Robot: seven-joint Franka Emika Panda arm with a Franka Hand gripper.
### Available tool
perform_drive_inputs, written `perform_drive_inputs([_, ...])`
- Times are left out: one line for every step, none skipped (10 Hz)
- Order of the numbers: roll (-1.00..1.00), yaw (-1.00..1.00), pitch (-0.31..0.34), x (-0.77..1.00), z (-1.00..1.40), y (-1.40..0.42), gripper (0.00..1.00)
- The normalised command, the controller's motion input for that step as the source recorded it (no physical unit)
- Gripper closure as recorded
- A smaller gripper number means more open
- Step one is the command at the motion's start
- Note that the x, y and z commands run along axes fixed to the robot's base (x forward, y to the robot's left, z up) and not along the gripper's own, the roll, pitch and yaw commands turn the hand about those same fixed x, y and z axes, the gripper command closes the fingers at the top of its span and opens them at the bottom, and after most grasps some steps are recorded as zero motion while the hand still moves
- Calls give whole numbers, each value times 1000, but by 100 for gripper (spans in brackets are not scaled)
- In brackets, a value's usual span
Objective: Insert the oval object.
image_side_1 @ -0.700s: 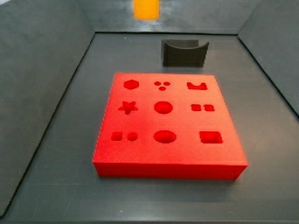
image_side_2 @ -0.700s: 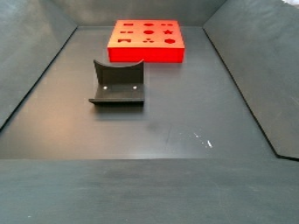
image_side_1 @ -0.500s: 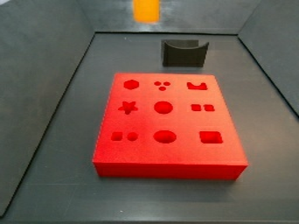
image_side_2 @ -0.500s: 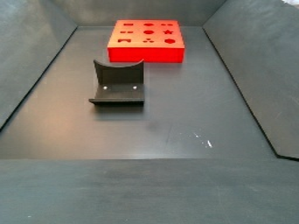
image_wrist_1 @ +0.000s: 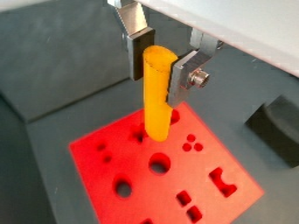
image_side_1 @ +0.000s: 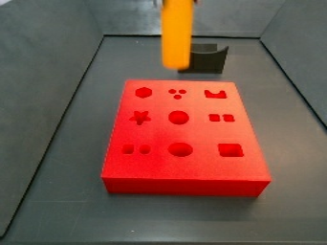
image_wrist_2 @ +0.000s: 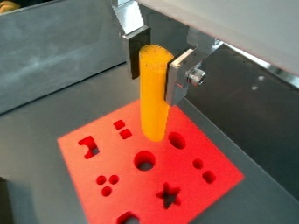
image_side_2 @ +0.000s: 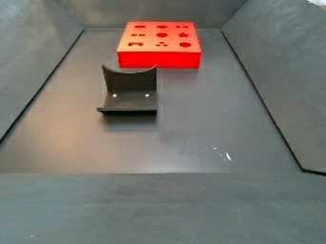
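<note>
The oval object (image_wrist_1: 158, 96) is a long, smooth orange-yellow peg that hangs upright. My gripper (image_wrist_1: 160, 81) is shut on its upper end, one silver finger (image_wrist_1: 140, 48) on each side. Both wrist views show this; it is also seen in the other wrist view (image_wrist_2: 155, 92). Its lower end hovers above the red block (image_wrist_1: 128, 166) with shaped holes, near a rounded hole (image_wrist_2: 177, 140). In a side view the peg (image_side_1: 177, 33) comes down from the top edge, ending above the block's (image_side_1: 185, 134) far side. The tips of the gripper's fingers just show at the top edge of that view; the gripper is out of the other side view.
The dark fixture (image_side_1: 207, 59) stands on the floor behind the red block, and shows in front of the block (image_side_2: 159, 45) in a side view (image_side_2: 128, 91). Grey walls enclose the dark floor (image_side_2: 166, 143) on all sides.
In a side view the peg has come down from the top edge and a little to the right, now reaching to just above the block's far edge.
</note>
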Motion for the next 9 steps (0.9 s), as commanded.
perform_drive_inputs([0,257,-259,146,-634,-423,100])
perform_drive_inputs([0,177,-250,46,-611,-429,100])
perform_drive_inputs([0,189,-196,3,-514,-397,100])
perform_drive_inputs([0,217,-139,0,-471,-346,100])
perform_drive_inputs([11,254,-99,0,-463,-360,100])
perform_drive_inputs([19,306,-109,0,-443,-394,100])
perform_drive_inputs([136,369,-94,0,-366,-491,100])
perform_drive_inputs([240,331,-13,49,-231,-411,100])
perform_drive_inputs([323,54,76,277,-163,-260,100])
